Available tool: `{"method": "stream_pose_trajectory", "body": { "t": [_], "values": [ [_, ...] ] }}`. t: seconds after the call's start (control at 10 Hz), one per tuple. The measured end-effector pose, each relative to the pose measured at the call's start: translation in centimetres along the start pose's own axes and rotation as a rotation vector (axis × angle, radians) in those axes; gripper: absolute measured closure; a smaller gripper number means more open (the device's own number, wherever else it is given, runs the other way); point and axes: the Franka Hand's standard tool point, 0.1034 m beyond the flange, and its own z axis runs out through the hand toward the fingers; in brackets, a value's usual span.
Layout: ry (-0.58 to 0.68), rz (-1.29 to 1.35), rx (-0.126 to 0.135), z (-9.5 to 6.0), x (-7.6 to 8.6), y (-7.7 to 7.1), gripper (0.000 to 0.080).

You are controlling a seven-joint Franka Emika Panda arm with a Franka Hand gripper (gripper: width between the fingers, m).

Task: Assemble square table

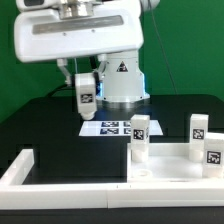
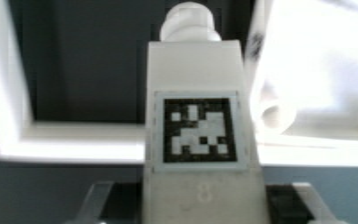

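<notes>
- Black tabletop [image 1: 40, 125], green backdrop.
- Claw [image 1: 84, 84] clamped on a tagged white leg [image 1: 85, 93], held above the marker board [image 1: 110, 128].
- Square top [image 1: 170, 165] carries three upright legs [image 1: 139, 137].

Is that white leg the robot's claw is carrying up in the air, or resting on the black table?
In the air. The exterior view shows the leg hanging roughly upright from the gripper, clear of the marker board; the wrist view shows the fingers clamped on it.

The arm hangs over the table from the exterior view's twelve o'clock, wrist pointing straight down toward six, its claw [image 1: 84, 82] clamped on an upright white leg [image 1: 85, 96] held well clear of the table.
</notes>
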Motion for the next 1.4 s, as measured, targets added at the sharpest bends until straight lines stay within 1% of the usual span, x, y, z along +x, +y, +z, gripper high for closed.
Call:
{"method": "stream_pose_trajectory", "body": {
  "t": [0.1,0.2,0.3,0.4,0.5,0.6,0.7,0.9,1.1,1.2,1.3,1.4],
  "values": [
    [0.039,0.0,-0.028,0.2,-0.7,0.4,0.0509],
    [0.058,-0.009,-0.046,0.1,-0.7,0.8,0.0509],
    [0.059,-0.007,-0.049,0.2,-0.8,0.7,0.0509],
    [0.077,0.016,-0.072,1.0,-0.6,0.2,0.0509],
    [0.084,0.102,-0.051,1.8,0.7,-2.6,0.0509],
    [0.102,0.123,-0.037,2.3,2.3,-4.7,0.0509],
    [0.125,0.166,-0.028,2.6,3.8,-6.2,0.0509],
    [0.118,0.155,-0.036,2.6,3.2,-5.4,0.0509],
    [0.119,0.154,-0.038,2.8,3.2,-5.3,0.0509],
    [0.199,0.174,-0.107,2.8,2.6,-4.0,0.0509],
    [0.211,0.228,-0.112,3.4,1.8,-4.8,0.0509],
    [0.244,0.291,-0.106,3.7,2.4,-6.2,0.0509]
  ]
}}
